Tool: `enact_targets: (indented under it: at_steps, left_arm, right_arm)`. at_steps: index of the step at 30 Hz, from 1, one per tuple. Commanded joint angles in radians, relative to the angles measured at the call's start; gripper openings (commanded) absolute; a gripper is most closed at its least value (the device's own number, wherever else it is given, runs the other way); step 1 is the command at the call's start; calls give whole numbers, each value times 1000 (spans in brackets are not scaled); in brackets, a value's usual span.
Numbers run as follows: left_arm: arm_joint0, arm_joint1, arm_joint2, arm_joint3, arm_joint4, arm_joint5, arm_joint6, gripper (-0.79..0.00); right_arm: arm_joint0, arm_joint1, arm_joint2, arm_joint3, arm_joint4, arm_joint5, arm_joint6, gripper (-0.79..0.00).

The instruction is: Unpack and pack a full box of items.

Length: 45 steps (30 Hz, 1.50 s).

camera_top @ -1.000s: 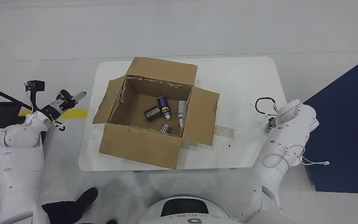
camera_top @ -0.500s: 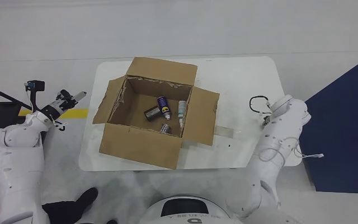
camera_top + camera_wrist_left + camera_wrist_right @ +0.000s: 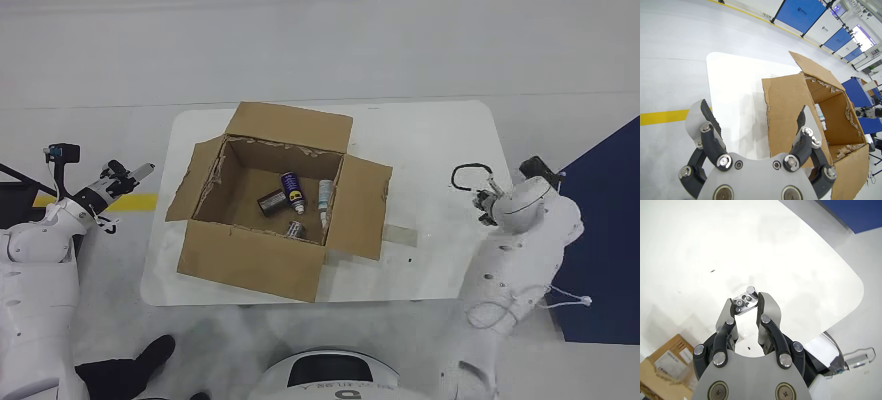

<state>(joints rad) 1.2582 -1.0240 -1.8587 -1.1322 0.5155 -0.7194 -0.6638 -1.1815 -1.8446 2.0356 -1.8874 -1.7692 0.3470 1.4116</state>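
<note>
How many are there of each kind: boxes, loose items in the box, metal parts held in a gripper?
Box: 1
Items in box: 4
Metal part: 1
Total: 6

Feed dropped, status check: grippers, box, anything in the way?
Left gripper open, clear of box. Right gripper shut on metal bracket, over table. Box open, items inside; flaps folded outward.

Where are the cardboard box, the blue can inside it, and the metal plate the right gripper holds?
cardboard box (image 3: 250,262), top view, on its near outer wall.
blue can (image 3: 291,186), top view, on its blue body.
metal plate (image 3: 743,306), right wrist view, on its drilled flat face.
</note>
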Motion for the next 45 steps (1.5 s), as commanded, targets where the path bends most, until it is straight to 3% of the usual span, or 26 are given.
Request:
enact_targets:
  at_steps: [1,7,11,16,22,23,24,26,27,28,38,40,42,45]
  left_arm:
    - [0,0,0,0,0,0,0,0]
    - [0,0,0,0,0,0,0,0]
    - [0,0,0,0,0,0,0,0]
    - [0,0,0,0,0,0,0,0]
    - [0,0,0,0,0,0,0,0]
    - [0,0,0,0,0,0,0,0]
    - [0,0,0,0,0,0,0,0]
    - [0,0,0,0,0,0,0,0]
    - [0,0,0,0,0,0,0,0]
    - [0,0,0,0,0,0,0,0]
    - [0,0,0,0,0,0,0,0]
    - [0,0,0,0,0,0,0,0]
    - [0,0,0,0,0,0,0,0]
    - [0,0,0,0,0,0,0,0]
  right_arm:
    - [-48,24,-90,-102,142,-11,3,-785]
    - [-225,86,-463,-275,367,-3,-86,-785]
    - [-227,92,-677,-232,324,-4,-147,-785]
    - [-166,88,-827,-146,195,111,-196,-785]
    - [-166,88,-796,-228,214,159,-196,-785]
    - [-167,88,-787,-234,214,165,-209,-757]
    - [-169,89,-781,-239,213,174,-223,-545]
    - [-176,90,-777,-243,230,159,-225,-419]
    - [-183,92,-766,-250,238,143,-216,-111]
    - [-192,94,-746,-262,232,135,-209,0]
    - [-192,94,-746,-262,232,135,-209,0]
    - [-203,92,-684,-230,274,221,-250,0]
    - [-162,93,-636,-138,332,218,-324,0]
    - [-18,93,-581,100,335,258,-412,0]
